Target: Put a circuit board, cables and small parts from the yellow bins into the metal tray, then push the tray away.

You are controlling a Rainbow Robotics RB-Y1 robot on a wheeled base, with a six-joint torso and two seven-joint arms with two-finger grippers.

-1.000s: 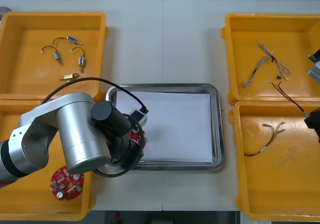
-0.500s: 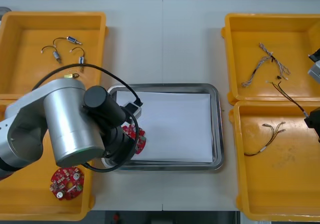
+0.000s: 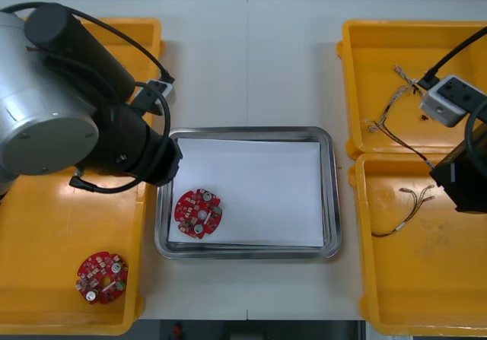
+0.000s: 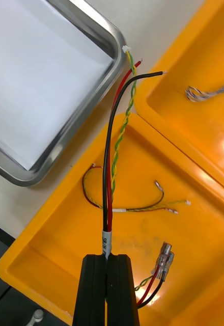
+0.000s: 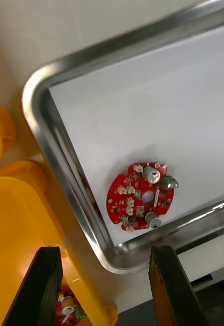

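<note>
A light table (image 3: 251,51) carries yellow bins (image 3: 426,294) flanking the white-lined metal tray (image 3: 332,195). The left gripper (image 5: 104,252), spread wide and empty, hangs above the tray corner where a circuit board (image 3: 198,213) lies. The right gripper (image 4: 107,257) pinches a cable (image 4: 112,153) over a right-side bin.

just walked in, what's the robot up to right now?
One red circuit board lies in the metal tray, and the left gripper hangs open above it. The right gripper is shut on a black, red and yellow cable, held above the near right yellow bin. No cables in the tray yet.
</note>
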